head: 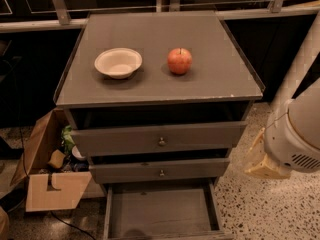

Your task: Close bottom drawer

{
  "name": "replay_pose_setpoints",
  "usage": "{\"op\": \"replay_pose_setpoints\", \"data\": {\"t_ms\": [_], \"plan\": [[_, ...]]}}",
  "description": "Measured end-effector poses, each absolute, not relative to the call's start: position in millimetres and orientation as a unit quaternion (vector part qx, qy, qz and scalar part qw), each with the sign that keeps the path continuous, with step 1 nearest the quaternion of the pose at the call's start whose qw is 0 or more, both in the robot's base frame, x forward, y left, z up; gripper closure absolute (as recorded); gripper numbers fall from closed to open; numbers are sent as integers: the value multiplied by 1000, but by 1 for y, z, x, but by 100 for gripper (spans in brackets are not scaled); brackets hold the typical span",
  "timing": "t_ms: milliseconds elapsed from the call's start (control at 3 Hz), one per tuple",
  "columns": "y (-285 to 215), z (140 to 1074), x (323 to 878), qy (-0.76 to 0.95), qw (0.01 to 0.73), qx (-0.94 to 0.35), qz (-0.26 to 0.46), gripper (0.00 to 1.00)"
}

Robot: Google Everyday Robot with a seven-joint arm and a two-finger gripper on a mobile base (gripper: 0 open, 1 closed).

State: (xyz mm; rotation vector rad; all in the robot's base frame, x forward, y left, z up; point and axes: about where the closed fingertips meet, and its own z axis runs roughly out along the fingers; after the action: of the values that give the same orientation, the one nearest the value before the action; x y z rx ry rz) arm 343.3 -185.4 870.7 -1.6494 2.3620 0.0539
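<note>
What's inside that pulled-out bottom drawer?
Only its bare wooden floor shows in the bottom drawer; the rear, under the middle drawer, is hidden. The robot's hand hangs outside it, off to one side.
</note>
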Motion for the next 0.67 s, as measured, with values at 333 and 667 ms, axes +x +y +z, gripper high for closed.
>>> {"op": "replay_pose_setpoints", "data": {"t_ms": [333, 667], "plan": [[-179, 838, 328, 819, 114, -561, 37, 100], [-164, 766, 301, 824, 78, -558, 63, 100]]}}
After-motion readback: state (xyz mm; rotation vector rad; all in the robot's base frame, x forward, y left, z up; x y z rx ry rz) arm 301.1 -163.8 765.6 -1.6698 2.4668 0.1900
